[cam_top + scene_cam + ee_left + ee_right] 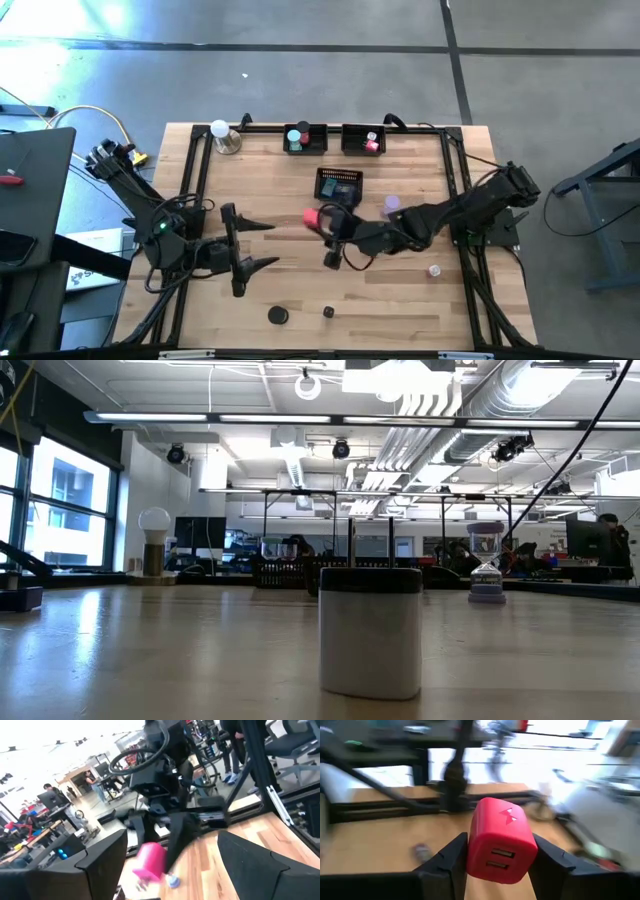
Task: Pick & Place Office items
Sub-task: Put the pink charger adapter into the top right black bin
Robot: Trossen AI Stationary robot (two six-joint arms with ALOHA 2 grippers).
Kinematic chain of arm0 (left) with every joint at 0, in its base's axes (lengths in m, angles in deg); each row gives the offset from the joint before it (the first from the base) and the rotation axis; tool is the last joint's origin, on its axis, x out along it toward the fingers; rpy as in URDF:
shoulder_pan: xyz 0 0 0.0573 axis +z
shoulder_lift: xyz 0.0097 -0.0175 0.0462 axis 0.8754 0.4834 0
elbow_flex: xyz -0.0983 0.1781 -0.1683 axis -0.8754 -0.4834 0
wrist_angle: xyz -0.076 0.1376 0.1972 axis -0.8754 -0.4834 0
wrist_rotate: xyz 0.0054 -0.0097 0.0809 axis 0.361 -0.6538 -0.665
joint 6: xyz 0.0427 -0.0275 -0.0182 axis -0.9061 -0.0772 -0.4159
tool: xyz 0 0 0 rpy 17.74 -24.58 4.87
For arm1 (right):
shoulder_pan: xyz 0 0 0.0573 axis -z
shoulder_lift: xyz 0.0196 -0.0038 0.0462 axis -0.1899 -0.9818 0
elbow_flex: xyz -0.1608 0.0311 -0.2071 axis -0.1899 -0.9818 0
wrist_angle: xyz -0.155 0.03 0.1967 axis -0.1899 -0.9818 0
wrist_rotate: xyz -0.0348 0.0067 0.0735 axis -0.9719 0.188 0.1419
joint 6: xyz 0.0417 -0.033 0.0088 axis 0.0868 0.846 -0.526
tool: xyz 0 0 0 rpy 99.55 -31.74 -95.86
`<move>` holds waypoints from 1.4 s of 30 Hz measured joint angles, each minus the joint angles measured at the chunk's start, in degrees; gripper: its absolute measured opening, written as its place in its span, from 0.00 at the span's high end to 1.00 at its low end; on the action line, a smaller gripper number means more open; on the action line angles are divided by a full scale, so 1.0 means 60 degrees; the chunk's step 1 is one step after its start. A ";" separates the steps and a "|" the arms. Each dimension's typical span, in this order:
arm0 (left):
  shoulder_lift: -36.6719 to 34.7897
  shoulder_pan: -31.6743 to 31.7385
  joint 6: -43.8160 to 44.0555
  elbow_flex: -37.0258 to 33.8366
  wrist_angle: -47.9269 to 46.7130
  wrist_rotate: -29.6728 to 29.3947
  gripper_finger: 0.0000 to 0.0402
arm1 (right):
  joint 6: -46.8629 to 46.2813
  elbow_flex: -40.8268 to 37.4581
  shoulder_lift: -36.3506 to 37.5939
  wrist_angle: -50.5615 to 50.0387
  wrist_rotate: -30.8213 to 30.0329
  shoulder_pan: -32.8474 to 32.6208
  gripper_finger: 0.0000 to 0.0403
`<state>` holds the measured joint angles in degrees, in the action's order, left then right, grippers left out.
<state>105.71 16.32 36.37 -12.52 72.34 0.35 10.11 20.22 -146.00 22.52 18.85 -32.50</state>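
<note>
- High view: right gripper (322, 222) sits mid-desk, arm reaching in from the right side, with a red cube (312, 217) at its tip, just in front of the middle mesh tray (339, 185). Left gripper (252, 245) is held high above the left half of the desk (270, 290), jaws spread wide, nothing between them. Two more trays at the far edge, one with a teal roll (296, 138), one with a red piece (372, 143). Loose items: lavender piece (391, 204), black disc (278, 316), small dark piece (328, 312), pale piece (435, 270).
- Low view: a white-bodied, dark-topped cylinder (370, 631) stands close to the lens; neither gripper visible here.
- Left wrist view: left fingers (255, 865) far apart and empty; the right arm shows beyond them with the pink-red cube (150, 861) at its tip, above the wood.
- Right wrist view: right jaws closed part-way on the cube (500, 840), one finger against each side face; two slots on its near face suggest a plug-in charger block. It appears lifted clear of the desk.
- Judgement on the step: carry is under way, likely toward a tray. Grip looks centred; keep it level, travel high enough to clear the tray wall, and release only once the cube is inside the walls.
</note>
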 joint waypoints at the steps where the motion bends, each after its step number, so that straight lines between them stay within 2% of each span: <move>1: -0.0004 0.0026 0.0087 0.0000 -0.0129 0.0003 0.24 | -0.0156 0.0009 0.0026 -0.0267 -0.0524 -0.0045 0.62; 5: 0.0000 0.0281 0.0493 0.0000 -0.0693 0.0010 0.24 | -0.1134 0.0000 0.0260 -0.2038 -0.2043 -0.0362 0.62; 8: 0.0000 0.0555 0.1002 0.0000 -0.1254 0.0017 0.24 | -0.2062 0.0018 0.0332 -0.3221 -0.2558 -0.0405 0.62; 12: 0.0000 0.0987 0.1956 0.0000 -0.2257 0.0560 0.24 | -0.3510 0.0011 0.0374 -0.4895 -0.2946 -0.0431 0.62; 15: 0.0000 0.1302 0.2737 0.0000 -0.3043 0.1319 0.24 | -0.4591 0.0011 0.0384 -0.6045 -0.3015 -0.0358 0.62; 21: 0.0000 0.2025 0.3830 0.0000 -0.4346 0.3490 0.24 | -0.6432 0.0011 0.0383 -0.8222 -0.3187 -0.0056 0.63; 29: 0.0000 0.2807 0.4586 0.0000 -0.5551 0.4029 0.25 | -0.8725 0.0011 0.0379 -1.0492 -0.3020 0.0929 0.63; 33: 0.0000 0.3118 0.4841 0.0004 -0.5573 0.5239 0.25 | -0.8966 0.0011 0.0372 -1.0977 -0.2807 0.1699 0.63; 36: 0.0000 0.3319 0.4600 0.0004 -0.5702 0.6079 0.25 | -0.8321 0.0011 0.0372 -1.0919 -0.2495 0.2492 0.63; 42: 0.0000 0.3955 0.4506 0.0004 -0.6371 0.6180 0.25 | -0.6404 0.0011 0.0368 -1.0204 -0.2094 0.4256 0.63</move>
<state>105.71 40.05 63.41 -12.50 34.12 37.43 -28.31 20.29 -143.79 -38.70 6.28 -6.96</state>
